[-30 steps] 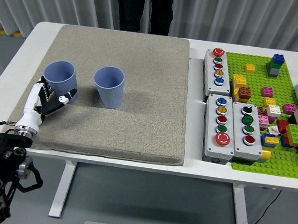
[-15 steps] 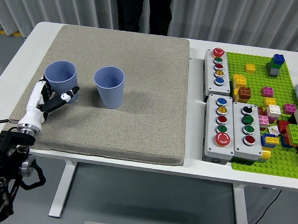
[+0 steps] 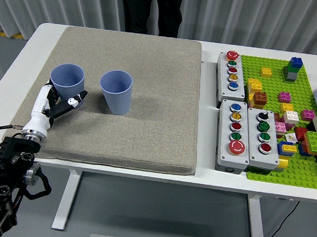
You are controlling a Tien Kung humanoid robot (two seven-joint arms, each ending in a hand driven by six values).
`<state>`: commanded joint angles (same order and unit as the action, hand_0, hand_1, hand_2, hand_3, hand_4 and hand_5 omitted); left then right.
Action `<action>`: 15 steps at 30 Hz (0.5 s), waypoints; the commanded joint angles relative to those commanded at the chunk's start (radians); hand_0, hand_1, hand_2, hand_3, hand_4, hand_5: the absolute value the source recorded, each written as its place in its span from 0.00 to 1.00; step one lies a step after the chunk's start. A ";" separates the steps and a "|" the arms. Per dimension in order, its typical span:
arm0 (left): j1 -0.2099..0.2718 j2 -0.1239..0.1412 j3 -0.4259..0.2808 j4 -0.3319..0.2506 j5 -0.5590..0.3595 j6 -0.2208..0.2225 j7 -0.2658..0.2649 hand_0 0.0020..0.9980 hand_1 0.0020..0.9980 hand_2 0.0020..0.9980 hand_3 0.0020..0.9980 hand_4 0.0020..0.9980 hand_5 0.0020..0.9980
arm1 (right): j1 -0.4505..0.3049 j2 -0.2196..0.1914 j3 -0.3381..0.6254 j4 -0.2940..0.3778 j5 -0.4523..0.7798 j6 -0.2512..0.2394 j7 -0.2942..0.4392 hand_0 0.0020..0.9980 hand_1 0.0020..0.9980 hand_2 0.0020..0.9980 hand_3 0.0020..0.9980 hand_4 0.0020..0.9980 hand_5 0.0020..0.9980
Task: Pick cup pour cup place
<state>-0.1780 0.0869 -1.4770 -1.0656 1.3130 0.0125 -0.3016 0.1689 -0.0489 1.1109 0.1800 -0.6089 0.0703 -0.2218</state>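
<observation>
On the grey mat [image 3: 149,97], at about nine o'clock from its middle, stood the left cup [image 3: 68,84], upright and open-mouthed, close to the mat's left edge. My left hand [image 3: 55,105] sat against its lower wall at the cup's seven o'clock, white fingers [image 3: 46,98] pressed to the left side and the thumb [image 3: 74,101] reaching under the front, so I was cupping it loosely; whether the grip was fully closed I could not tell, and the cup's base looked to be on the mat. At three o'clock from that cup, just beside it but not touching, stood the second cup [image 3: 116,91], also upright. My left arm [image 3: 12,169] ran down to the seven o'clock corner, off the table's [image 3: 208,177] near edge. Well off at three o'clock lay three button boxes [image 3: 244,125] and, beyond them, a green baseplate [image 3: 287,98] strewn with bricks. At twelve o'clock a person [image 3: 152,12] in dark clothes stood behind the table.
</observation>
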 joint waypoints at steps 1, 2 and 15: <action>0.000 0.000 0.000 0.001 0.000 0.001 0.002 0.91 0.96 1.00 1.00 0.93 0.28 | 0.000 0.000 -0.001 0.000 0.002 0.000 0.000 0.68 0.68 0.69 0.64 0.44 0.18; 0.000 0.000 0.000 0.001 0.000 0.002 0.002 0.91 0.96 1.00 1.00 0.93 0.28 | 0.000 0.000 -0.002 0.000 0.002 0.000 0.000 0.68 0.68 0.69 0.64 0.44 0.18; -0.010 -0.003 0.008 0.011 0.010 0.080 0.031 0.87 0.88 0.99 1.00 0.93 0.29 | -0.001 0.000 -0.004 0.000 0.006 0.001 0.001 0.68 0.68 0.68 0.64 0.44 0.17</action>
<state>-0.1877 0.0843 -1.4687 -1.0544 1.3229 0.0925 -0.2701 0.1683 -0.0491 1.1066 0.1800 -0.6033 0.0709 -0.2206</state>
